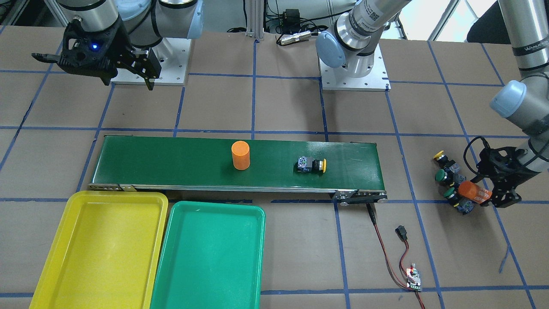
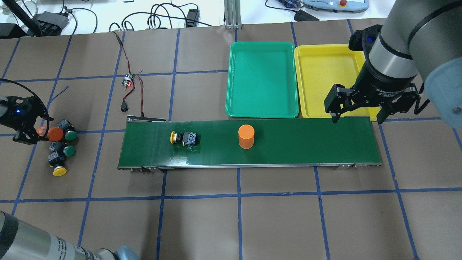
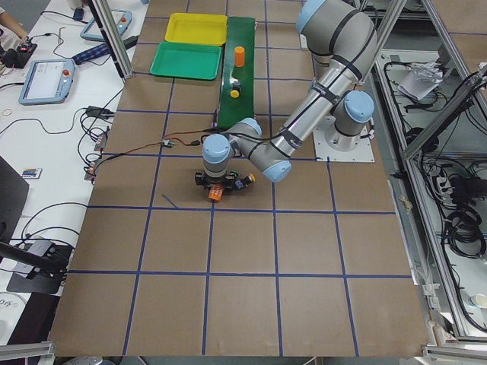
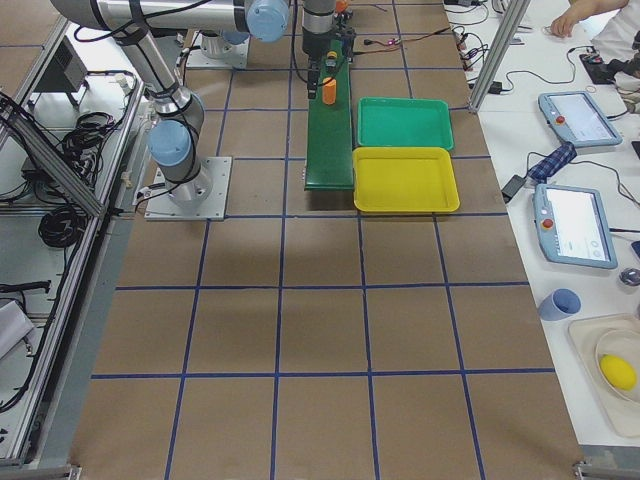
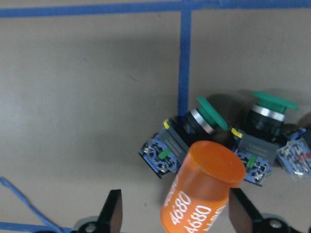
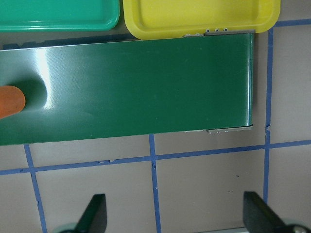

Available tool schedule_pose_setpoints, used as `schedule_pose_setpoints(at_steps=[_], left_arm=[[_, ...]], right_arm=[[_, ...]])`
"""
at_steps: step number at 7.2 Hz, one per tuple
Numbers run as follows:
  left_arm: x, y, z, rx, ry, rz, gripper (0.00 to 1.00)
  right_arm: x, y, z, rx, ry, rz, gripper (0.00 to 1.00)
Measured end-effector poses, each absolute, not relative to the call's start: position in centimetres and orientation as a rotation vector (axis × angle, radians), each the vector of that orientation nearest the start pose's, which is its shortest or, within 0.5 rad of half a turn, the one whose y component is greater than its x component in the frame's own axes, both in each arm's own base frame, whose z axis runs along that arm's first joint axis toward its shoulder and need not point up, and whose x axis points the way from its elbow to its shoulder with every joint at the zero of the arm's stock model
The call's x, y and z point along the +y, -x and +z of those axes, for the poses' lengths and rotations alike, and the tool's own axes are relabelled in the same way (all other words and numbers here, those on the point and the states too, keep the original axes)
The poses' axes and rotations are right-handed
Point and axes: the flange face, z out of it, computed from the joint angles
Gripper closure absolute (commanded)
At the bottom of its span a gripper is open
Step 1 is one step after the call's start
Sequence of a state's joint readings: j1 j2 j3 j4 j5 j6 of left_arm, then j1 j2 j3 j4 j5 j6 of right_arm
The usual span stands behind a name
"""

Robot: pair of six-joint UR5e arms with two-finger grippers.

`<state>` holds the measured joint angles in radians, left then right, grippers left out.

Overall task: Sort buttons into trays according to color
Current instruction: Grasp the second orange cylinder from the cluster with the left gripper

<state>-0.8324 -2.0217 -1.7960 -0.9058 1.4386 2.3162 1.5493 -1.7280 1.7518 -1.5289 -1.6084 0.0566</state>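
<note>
One yellow-capped button (image 1: 311,165) lies on its side on the conveyor belt (image 1: 171,163). A yellow button (image 2: 57,168) and two green buttons (image 2: 68,134) (image 2: 65,150) sit clustered on the table at the robot's far left. My left gripper (image 5: 178,218) is low beside that cluster and open. A tilted orange 4680 cylinder (image 5: 204,194) stands between its fingers, against one finger and apart from the other. My right gripper (image 2: 357,115) hangs open and empty over the belt's end by the yellow tray (image 2: 325,79). The green tray (image 2: 263,79) lies beside it; both hold nothing.
A second orange cylinder (image 1: 240,155) stands upright mid-belt. A small controller board (image 1: 414,279) with red and black wires runs to the belt's motor end. In the left wrist view, two green buttons (image 5: 199,121) (image 5: 269,109) lie right behind the tilted cylinder.
</note>
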Motion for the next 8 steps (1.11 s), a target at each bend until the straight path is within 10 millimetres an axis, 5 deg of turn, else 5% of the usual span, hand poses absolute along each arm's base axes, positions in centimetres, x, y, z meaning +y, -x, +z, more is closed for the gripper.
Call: schedule_pose_setpoints(at_steps=[1, 2, 5, 6, 8], left_arm=[[-53.6, -28.8, 19.3, -2.187, 2.207, 0.231, 0.92], [-53.7, -28.8, 19.3, -2.187, 2.209, 0.238, 1.0], [-53.6, -27.8, 22.1, -2.203, 2.224, 0.214, 1.0], [-53.5, -26.3, 23.9, -2.204, 2.209, 0.206, 1.0], [-53.0, -18.5, 28.1, -2.163, 2.18, 0.187, 1.0]], right_arm=[[-42.1, -12.1, 46.7, 3.175, -0.122, 0.1, 0.0], [-42.1, -12.1, 46.7, 3.176, -0.121, 0.099, 0.0], [-42.1, -12.0, 46.8, 3.183, -0.12, 0.099, 0.0], [-42.1, -12.0, 46.7, 3.186, -0.12, 0.102, 0.0], [-42.1, -11.9, 46.7, 3.188, -0.119, 0.104, 0.0]])
